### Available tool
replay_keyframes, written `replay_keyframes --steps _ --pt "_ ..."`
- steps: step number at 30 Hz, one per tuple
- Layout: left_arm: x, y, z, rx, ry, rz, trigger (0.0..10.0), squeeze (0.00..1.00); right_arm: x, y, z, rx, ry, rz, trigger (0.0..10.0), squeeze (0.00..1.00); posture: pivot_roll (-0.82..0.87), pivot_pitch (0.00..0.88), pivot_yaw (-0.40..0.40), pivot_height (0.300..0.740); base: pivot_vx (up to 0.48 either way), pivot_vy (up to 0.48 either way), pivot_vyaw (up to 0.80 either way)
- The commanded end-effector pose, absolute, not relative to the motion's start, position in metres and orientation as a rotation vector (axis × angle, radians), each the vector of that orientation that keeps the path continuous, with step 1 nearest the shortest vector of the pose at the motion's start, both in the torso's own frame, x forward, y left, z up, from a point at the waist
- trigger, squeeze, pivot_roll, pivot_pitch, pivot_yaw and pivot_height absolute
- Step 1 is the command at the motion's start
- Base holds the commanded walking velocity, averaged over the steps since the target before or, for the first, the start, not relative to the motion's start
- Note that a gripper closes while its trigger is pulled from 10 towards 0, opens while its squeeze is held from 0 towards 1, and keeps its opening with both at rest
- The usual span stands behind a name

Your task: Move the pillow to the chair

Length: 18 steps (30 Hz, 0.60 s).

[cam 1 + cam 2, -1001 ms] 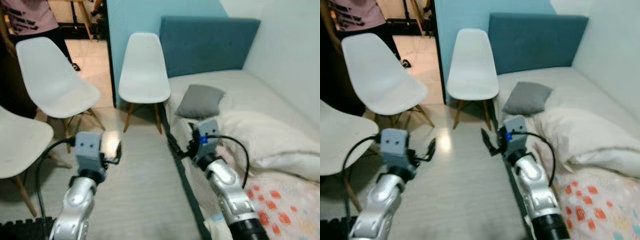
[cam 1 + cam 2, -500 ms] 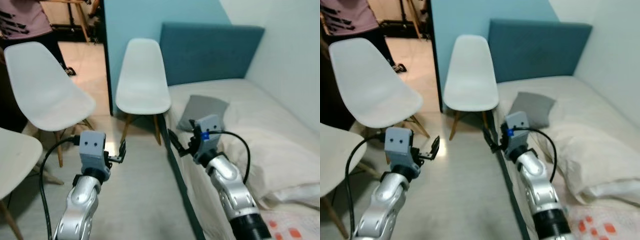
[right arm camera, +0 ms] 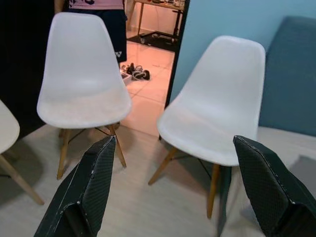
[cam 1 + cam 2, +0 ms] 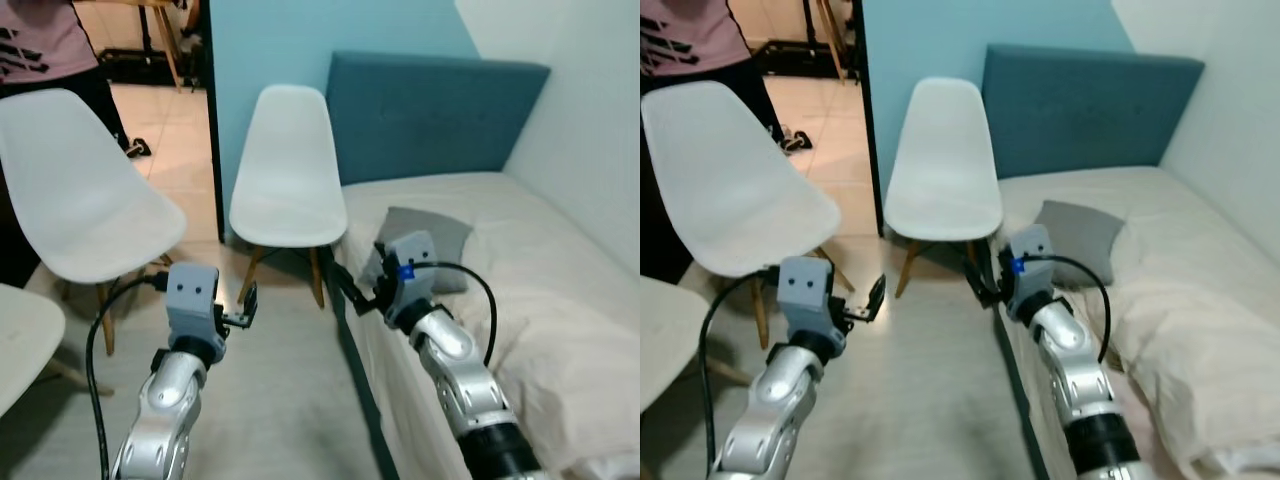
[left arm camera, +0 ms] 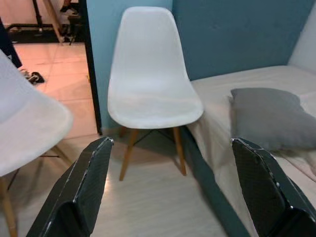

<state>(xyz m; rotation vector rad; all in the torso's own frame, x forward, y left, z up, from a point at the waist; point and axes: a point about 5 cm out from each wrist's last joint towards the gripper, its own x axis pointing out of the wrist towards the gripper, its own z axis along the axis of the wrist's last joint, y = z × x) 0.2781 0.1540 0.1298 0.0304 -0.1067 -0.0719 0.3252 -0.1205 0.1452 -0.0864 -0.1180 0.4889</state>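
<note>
Two end effectors are raised in front of the robot, both spread wide and holding nothing: the left end effector over the floor, the right end effector at the bed edge. The left wrist view shows the pillow; the right wrist view shows a second chair and a person. The grey pillow lies flat near the headboard, long axis across the bed, just beside the nearest chair.
</note>
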Motion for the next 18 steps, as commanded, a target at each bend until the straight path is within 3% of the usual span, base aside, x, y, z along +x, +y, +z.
replay_keyframes --steps 1,18 --pt "0.2774 0.1552 0.1270 0.036 -0.098 -0.066 10.0 0.00 0.3251 -0.1156 0.1474 -0.095 -0.129 0.512 10.0 0.00 0.06 0.000 -0.128 0.735 0.412 0.000 0.00" --pt "0.2760 0.1574 0.1238 0.061 -0.079 -0.073 10.0 0.00 0.3242 -0.1154 0.1427 -0.092 -0.111 0.509 10.0 0.00 0.06 0.000 -0.118 0.735 0.416 0.000 0.00"
